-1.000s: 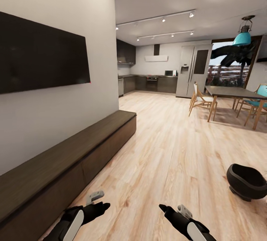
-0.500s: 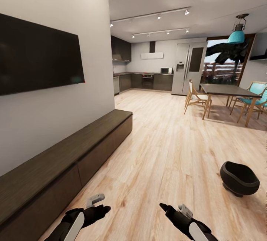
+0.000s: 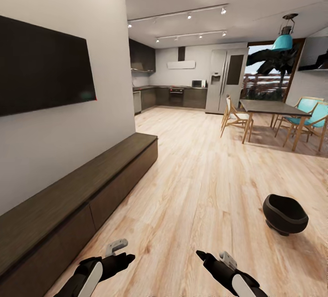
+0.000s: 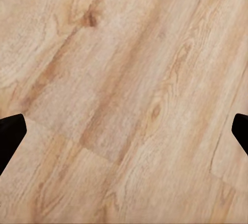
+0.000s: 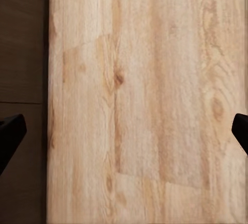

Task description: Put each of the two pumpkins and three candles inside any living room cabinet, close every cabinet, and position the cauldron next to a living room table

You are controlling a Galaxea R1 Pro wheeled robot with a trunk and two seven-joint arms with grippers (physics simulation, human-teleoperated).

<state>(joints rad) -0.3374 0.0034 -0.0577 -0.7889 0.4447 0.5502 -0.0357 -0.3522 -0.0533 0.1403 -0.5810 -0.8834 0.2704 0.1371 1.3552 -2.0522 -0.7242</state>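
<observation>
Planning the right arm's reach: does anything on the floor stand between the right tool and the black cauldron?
Nothing visible does: only bare light wood plank floor lies between the right tool and the glossy black round-bellied cauldron, ahead to its right.

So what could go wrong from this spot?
1. The cauldron sits on open wood floor at the robot's right; a turn or drive that way might clip it.
2. The low dark cabinet runs close along the left, so the left gripper could scrape its front.
3. Both grippers, right one too, are open and empty, and the dining table ahead could be mistaken for the target table.
</observation>
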